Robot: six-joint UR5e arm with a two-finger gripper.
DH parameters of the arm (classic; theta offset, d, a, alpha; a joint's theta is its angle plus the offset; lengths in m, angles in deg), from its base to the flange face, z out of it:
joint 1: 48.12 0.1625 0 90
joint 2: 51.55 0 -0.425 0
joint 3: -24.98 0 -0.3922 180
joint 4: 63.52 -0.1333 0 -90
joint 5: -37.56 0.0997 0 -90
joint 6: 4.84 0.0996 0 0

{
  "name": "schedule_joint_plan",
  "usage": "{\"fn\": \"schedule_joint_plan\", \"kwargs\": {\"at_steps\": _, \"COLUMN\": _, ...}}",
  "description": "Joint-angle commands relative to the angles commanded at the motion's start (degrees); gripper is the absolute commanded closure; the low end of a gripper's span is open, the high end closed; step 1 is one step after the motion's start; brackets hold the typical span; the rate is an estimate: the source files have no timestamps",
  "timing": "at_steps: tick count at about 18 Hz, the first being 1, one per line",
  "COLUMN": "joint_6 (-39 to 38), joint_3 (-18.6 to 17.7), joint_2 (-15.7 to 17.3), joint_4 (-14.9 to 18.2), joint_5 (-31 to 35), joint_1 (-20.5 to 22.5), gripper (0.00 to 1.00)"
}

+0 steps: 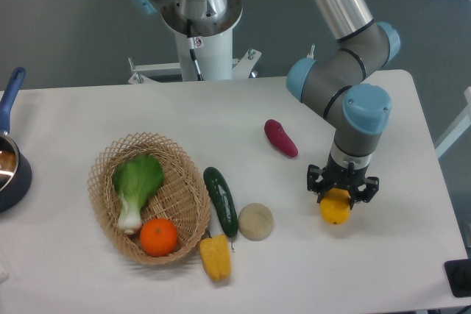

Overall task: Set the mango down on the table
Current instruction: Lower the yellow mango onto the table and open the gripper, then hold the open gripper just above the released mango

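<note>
Yellow-orange and glossy, the mango (335, 209) sits at the right side of the white bench (221, 115), held from above by the gripper (341, 193). The black jaws are pinching the mango's upper half on both sides, and only its lower part shows beneath them. Whether the fruit already touches the bench surface or hangs just above it cannot be told from this view. The grey arm with its pale blue caps rises from the gripper toward the top of the picture.

Near the mango, up and to the left, lies a dark red sweet potato (281, 138). Further left, a round beige fruit (255, 221) rests just beside a dark green cucumber (221, 201), and a yellow pepper (215, 257) lies at the cucumber's lower end. A wicker basket (105, 165) on the left half of the bench holds a leafy green vegetable (136, 185) and an orange (159, 237). A dark pot with a blue handle (11, 155) stands at the far left edge.
</note>
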Motion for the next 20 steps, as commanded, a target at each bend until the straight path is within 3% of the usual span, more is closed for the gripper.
{"fn": "schedule_joint_plan", "kwargs": {"at_steps": 7, "joint_6": 0.00, "joint_3": 0.17, "joint_2": -0.26, "joint_4": 0.00, "joint_5": 0.00, "joint_1": -0.09, "gripper": 0.52}}
{"fn": "schedule_joint_plan", "kwargs": {"at_steps": 14, "joint_6": 0.44, "joint_3": 0.88, "joint_2": -0.62, "joint_4": 0.00, "joint_5": 0.09, "joint_1": -0.44, "gripper": 0.29}}
{"fn": "schedule_joint_plan", "kwargs": {"at_steps": 18, "joint_6": 0.62, "joint_3": 2.19, "joint_2": -0.44, "joint_4": 0.00, "joint_5": 0.09, "joint_1": -0.61, "gripper": 0.00}}
{"fn": "schedule_joint_plan", "kwargs": {"at_steps": 20, "joint_6": 0.62, "joint_3": 3.16, "joint_2": 0.00, "joint_4": -0.09, "joint_5": 0.18, "joint_1": -0.70, "gripper": 0.00}}
